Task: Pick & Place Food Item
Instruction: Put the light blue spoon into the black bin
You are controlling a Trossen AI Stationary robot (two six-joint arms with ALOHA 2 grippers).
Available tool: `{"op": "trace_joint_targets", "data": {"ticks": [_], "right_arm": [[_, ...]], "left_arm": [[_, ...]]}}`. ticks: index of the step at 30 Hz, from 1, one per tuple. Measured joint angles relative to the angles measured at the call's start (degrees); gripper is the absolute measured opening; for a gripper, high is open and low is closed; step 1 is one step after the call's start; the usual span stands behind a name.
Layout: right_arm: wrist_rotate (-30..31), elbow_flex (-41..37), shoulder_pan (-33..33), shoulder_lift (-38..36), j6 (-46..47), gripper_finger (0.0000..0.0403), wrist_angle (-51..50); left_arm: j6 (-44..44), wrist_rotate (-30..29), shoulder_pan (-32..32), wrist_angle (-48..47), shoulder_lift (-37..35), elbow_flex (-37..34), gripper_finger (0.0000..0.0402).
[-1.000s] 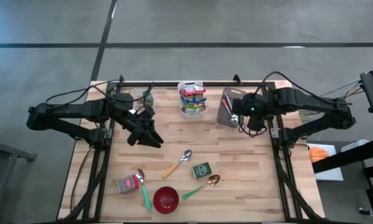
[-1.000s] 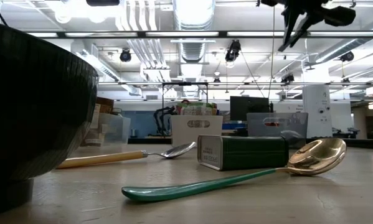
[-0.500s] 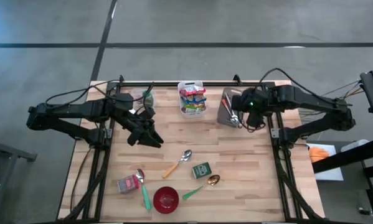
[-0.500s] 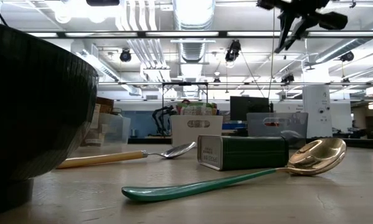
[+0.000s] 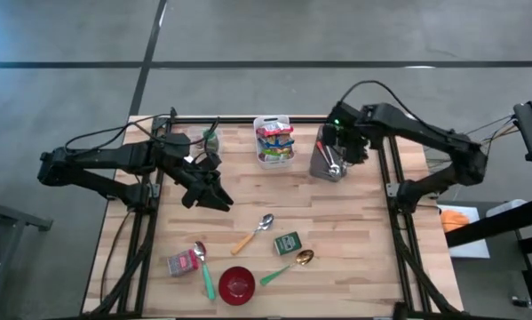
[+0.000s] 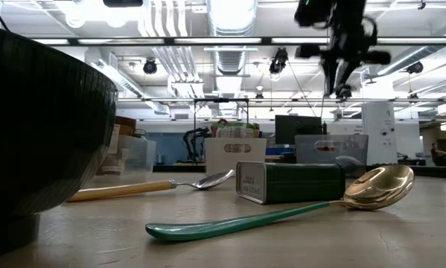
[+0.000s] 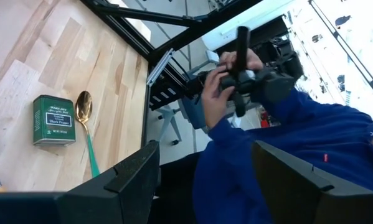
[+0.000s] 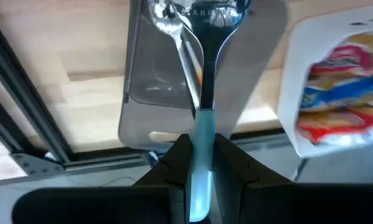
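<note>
Currently held: spoon point(image 8: 202, 93), stiff, light, slick; pale-blue handle best.
Right claw point(image 8: 197, 155): clamped on handle, above grey bin point(image 5: 323, 160).
Left claw point(image 5: 219, 197): parted, empty, over worktop point(image 5: 354, 231).

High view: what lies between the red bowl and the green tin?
In the high view, the green-handled spoon lies between the red bowl and the green tin.

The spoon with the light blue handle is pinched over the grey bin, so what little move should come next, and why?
Probably lower it a bit, then let go. The right end effector is shut on the blue-handled spoon, whose bowl hangs over the grey bin, where another utensil already lies. Dropping from up high might bounce it out.
</note>
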Motion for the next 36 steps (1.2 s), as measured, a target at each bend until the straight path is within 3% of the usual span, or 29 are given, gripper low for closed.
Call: {"op": "trace_joint_targets", "data": {"ticks": [9, 19, 36], "right_arm": [[-5.09, 0.00, -8.18, 12.92, -16.02, 0.0033, 3.40], [-10.72, 1.29, -8.87, 20.67, -23.34, 0.0033, 3.96], [-12.78, 1.29, -8.80, 22.82, -20.65, 0.0033, 6.19]], "left_arm": [[0.00, 0.00, 0.00, -0.02, 0.00, 0.00, 0.0258], [0.11, -0.02, 0.00, -0.07, 0.00, 0.00, 0.0258], [0.13, -0.02, 0.00, -0.10, 0.00, 0.00, 0.0258]]}}
